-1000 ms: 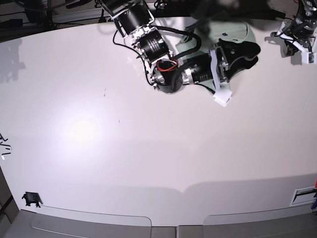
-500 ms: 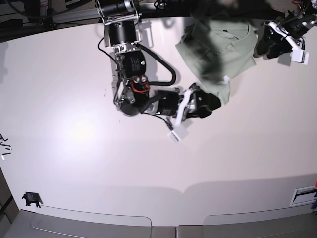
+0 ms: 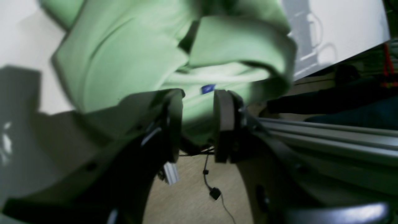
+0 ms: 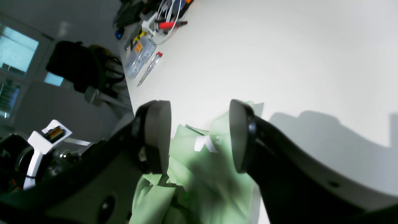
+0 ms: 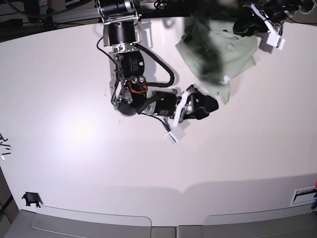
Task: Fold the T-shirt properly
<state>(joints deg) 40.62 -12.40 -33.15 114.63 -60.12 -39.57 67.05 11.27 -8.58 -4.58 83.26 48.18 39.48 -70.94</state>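
My right gripper stands with its jaws well apart and nothing between the pads; in its wrist view the T-shirt lies just below and beyond them, rumpled, with a small white tag showing. In the base view this gripper sits just beside the shirt's near corner, apart from the cloth.

My left gripper is partly open. The collar region with the tiny blue mark fills the gap between the pads, but I cannot tell whether the pads touch the cloth or merely frame it. From the base view that gripper is at the far edge of the table, over the shirt's collar end.

The T-shirt lies bunched at the far side of the table, already in an uneven heap.

I judge it light, soft and limp: it will drape and sag from any pinch, and slide easily over the smooth tabletop. One pinch would only drag a bunch. Best I take it at firm edges: the collar or shoulder seam with the left, the near hem corner with the right, gripping a single layer where I can.
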